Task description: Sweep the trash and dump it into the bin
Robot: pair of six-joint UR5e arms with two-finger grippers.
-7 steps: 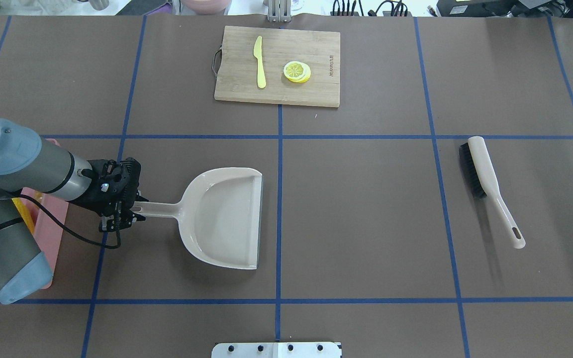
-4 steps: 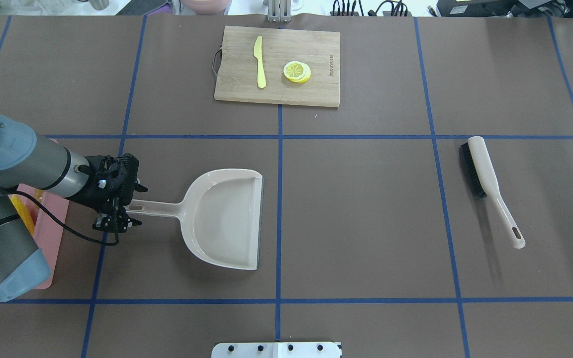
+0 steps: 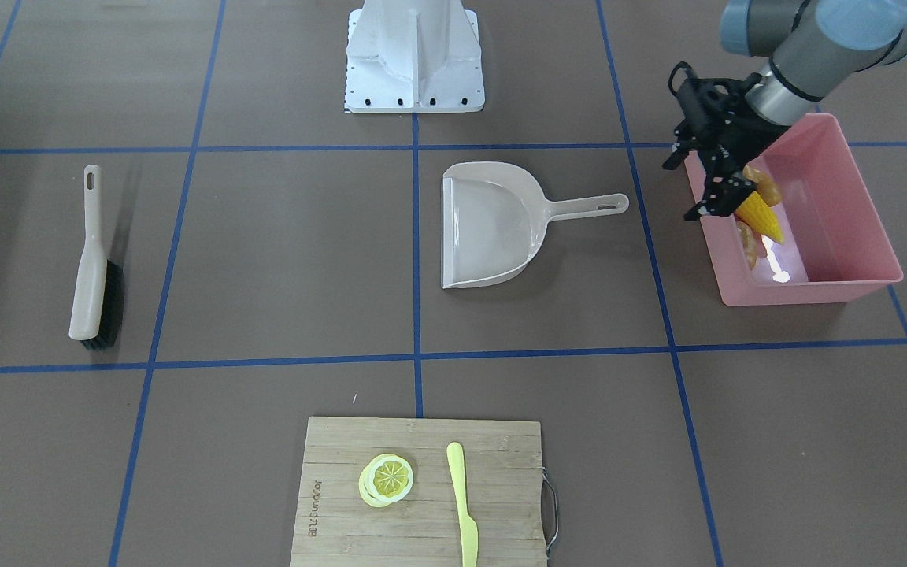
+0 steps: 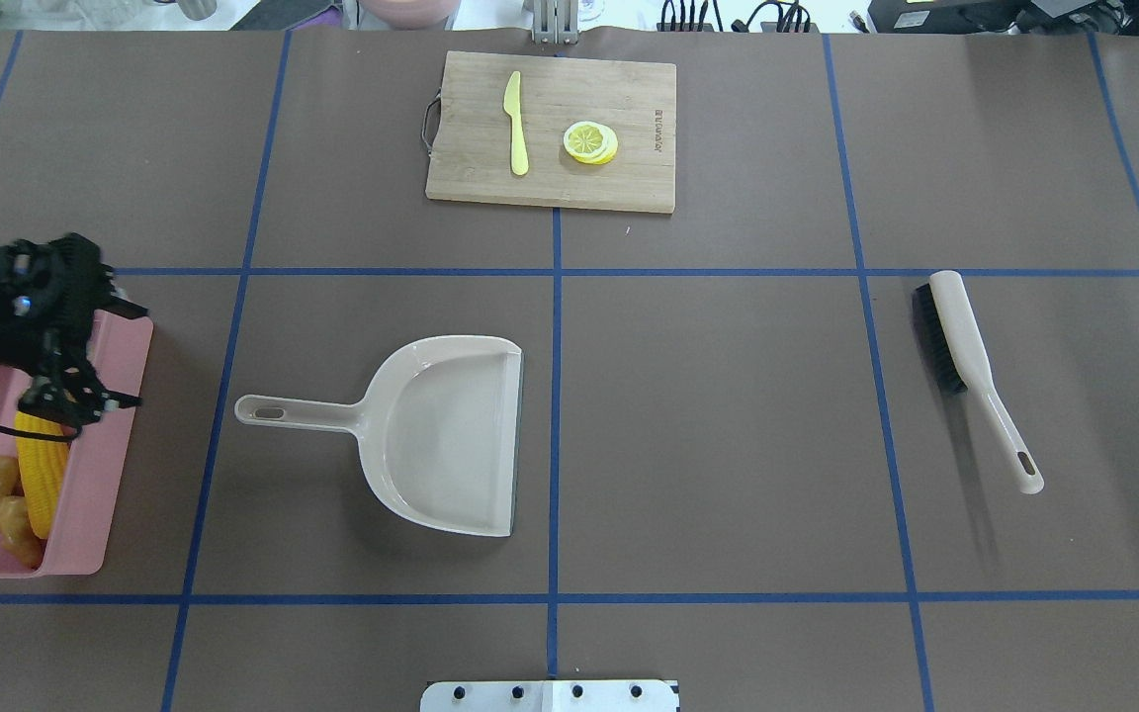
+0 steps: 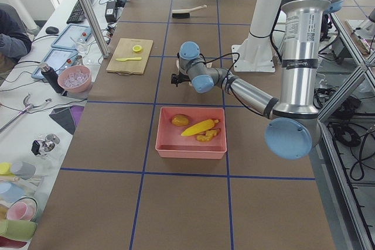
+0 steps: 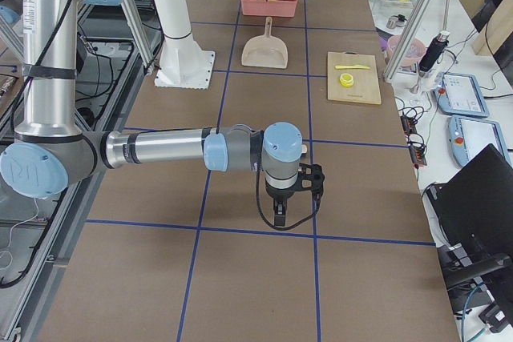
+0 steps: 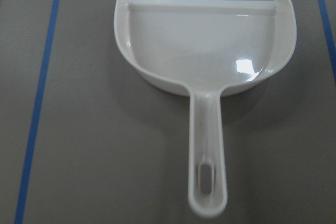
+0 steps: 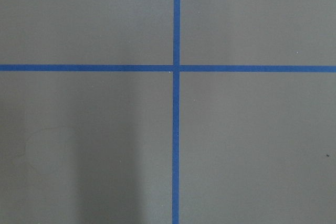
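Lying together inside the pink bin at the table's left end were the three trash items: the yellow corn cob, the knobbly ginger root beside it, and the potato-like lump. The left gripper hung over the bin's inner rim above the cob, its fingers spread apart and holding nothing. The beige dustpan lay flat near the table's centre, with its handle pointing toward the bin and well apart from it. A hand brush lay far to the right. On the far cutting board sat lemon slices and a pale yellow knife. The right gripper pointed down at bare table; its jaws were parted.
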